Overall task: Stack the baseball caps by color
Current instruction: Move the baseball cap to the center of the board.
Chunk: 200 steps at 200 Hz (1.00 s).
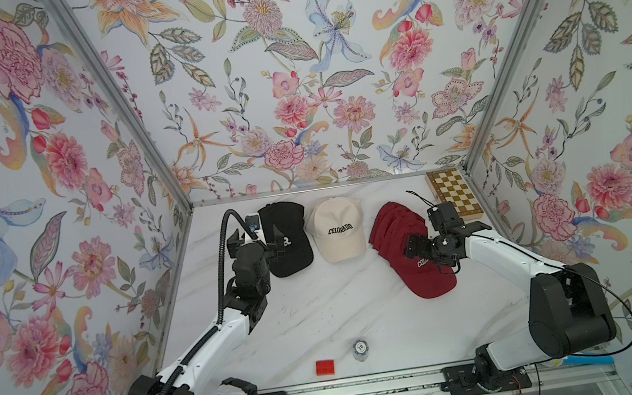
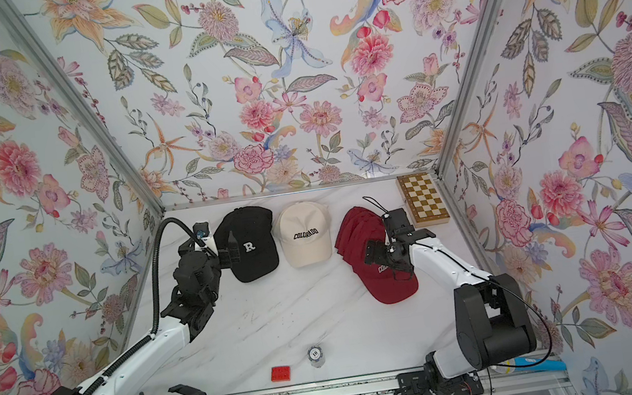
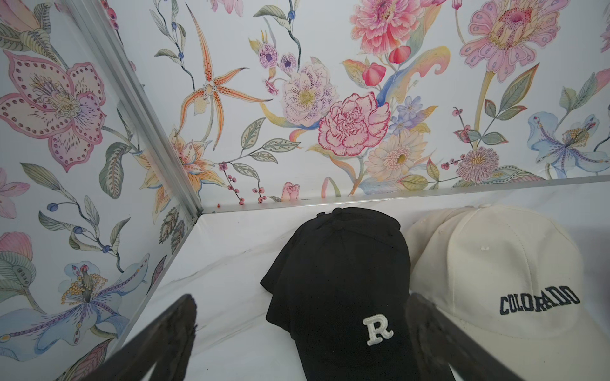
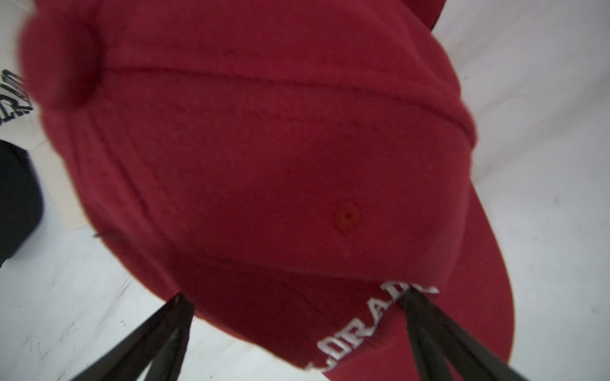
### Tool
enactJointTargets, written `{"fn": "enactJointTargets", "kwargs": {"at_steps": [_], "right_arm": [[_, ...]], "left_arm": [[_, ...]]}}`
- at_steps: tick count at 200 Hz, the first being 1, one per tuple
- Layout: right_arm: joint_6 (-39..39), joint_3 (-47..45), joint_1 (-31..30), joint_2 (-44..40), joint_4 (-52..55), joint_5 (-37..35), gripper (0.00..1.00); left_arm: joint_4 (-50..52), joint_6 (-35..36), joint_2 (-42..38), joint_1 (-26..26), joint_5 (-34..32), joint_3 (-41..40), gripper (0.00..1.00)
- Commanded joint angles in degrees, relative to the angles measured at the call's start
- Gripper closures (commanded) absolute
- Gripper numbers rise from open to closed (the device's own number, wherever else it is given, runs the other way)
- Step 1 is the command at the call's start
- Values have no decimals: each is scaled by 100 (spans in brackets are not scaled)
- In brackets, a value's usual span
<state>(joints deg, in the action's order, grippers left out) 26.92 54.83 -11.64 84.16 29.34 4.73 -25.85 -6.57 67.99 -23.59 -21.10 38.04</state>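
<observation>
hovering spread open, left claw (image 3: 300,297) at edge of black caps (image 2: 251,241), centre-left of frame. right claw (image 4: 295,298) also open, over maroon caps (image 2: 354,239), centre-right. cream caps (image 2: 304,233) between them on desk (image 2: 281,321).

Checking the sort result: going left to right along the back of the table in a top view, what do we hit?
black caps → cream caps → maroon caps → chessboard
</observation>
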Motion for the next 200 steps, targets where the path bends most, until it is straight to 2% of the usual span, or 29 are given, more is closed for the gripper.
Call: {"fn": "enactJointTargets", "kwargs": {"at_steps": [1,63,105,154,200], "right_arm": [[123,256,-103,-148,218,-472,0],[-287,1074,-285,-430,909,-724,1],[-603,1791,-466,30,1200,-564,1],[-651,1926,-728,458,1268,-514,1],[-591,2077,-852,945,1263,-801,1]], "left_arm": [[-199,152,122,-45,118,260,0],[-236,105,223,-39,229,366,0],[-144,68,-71,-42,255,107,0],[-136,42,-475,-46,267,-329,0],[-251,93,-431,-41,329,-453,0]]}}
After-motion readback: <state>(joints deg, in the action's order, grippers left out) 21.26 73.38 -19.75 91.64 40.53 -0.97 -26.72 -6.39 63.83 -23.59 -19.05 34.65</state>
